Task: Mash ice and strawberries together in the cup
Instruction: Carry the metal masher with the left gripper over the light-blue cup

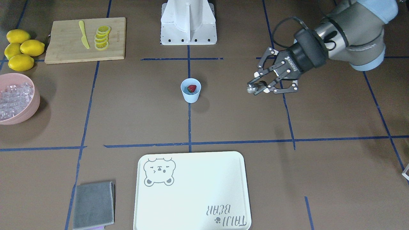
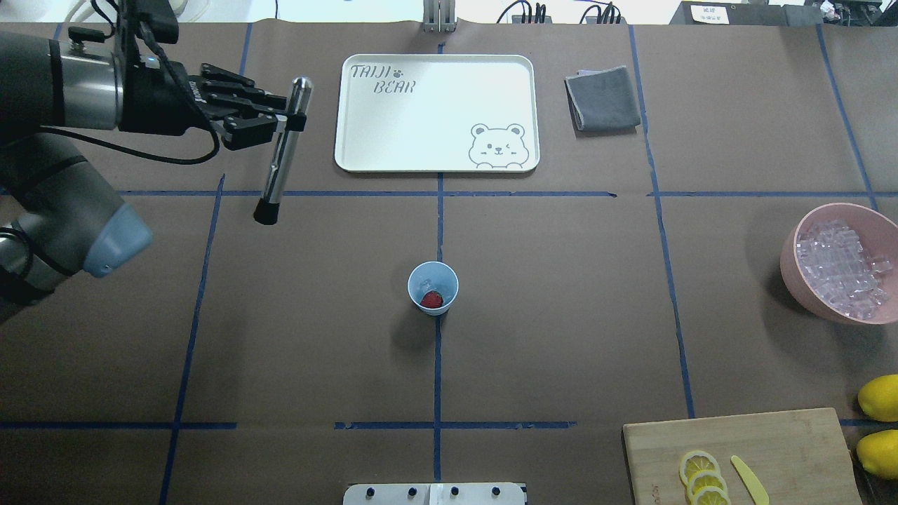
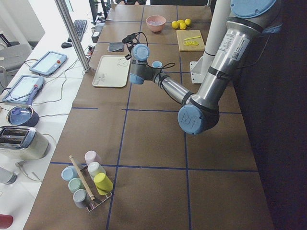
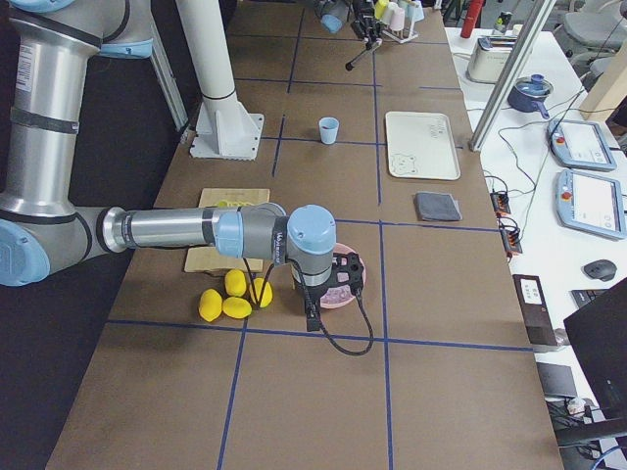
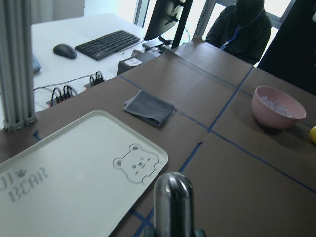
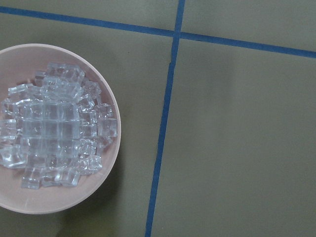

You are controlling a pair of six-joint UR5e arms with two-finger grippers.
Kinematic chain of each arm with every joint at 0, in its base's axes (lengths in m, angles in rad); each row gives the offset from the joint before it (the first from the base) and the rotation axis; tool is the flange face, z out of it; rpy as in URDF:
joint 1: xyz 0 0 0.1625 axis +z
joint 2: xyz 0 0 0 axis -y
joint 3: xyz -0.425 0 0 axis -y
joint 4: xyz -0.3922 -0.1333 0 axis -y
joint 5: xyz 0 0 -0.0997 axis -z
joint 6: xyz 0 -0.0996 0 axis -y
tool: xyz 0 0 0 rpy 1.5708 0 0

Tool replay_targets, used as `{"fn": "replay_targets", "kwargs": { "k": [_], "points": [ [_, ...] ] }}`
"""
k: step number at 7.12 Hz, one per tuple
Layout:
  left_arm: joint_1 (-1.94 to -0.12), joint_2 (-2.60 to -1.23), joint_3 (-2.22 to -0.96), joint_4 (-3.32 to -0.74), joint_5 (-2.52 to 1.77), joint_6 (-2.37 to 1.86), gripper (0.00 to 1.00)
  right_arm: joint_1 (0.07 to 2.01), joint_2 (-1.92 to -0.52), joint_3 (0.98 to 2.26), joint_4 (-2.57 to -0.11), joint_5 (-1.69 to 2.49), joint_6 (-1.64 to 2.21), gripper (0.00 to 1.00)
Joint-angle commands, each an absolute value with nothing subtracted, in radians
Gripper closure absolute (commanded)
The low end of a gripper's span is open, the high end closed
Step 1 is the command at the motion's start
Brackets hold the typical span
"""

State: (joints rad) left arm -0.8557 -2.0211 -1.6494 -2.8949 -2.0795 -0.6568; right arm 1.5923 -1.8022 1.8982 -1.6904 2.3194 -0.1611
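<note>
Cup (image 2: 423, 279) stands upright at the middle of the table (image 2: 561, 315), on a blue tape line. One strawberry (image 2: 432, 299) lies inside it. Ice (image 2: 842, 270) is piled in a pink bowl (image 2: 789, 273) near the table's right edge, well apart from the cup. Left gripper (image 2: 282, 123) is clamped on a metal rod (image 2: 277, 168), tilted with its black tip down, toward the far left corner, just beside the white tray (image 2: 435, 119). Right gripper (image 4: 345, 282) hovers beside the bowl. Its fingers are apart.
</note>
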Motion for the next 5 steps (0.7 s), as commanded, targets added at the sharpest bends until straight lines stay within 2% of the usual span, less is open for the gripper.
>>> {"fn": "replay_targets", "kwargs": {
  "k": [1, 3, 5],
  "points": [
    [-0.642, -2.048, -1.628, -3.11, -1.714, -0.541, 1.0, 1.592, -1.799, 1.899, -1.69, 2.319, -0.161, 0.0],
    [-0.479, -2.069, -1.614, -3.218, -1.5, -0.381, 1.0, 1.592, -1.799, 1.899, -1.69, 2.319, -0.163, 0.0],
    [-0.471, -2.083, -1.548, -3.339, -1.49, -0.367, 1.0, 1.592, -1.801, 1.905, -1.69, 2.319, -0.161, 0.0]
  ]
}}
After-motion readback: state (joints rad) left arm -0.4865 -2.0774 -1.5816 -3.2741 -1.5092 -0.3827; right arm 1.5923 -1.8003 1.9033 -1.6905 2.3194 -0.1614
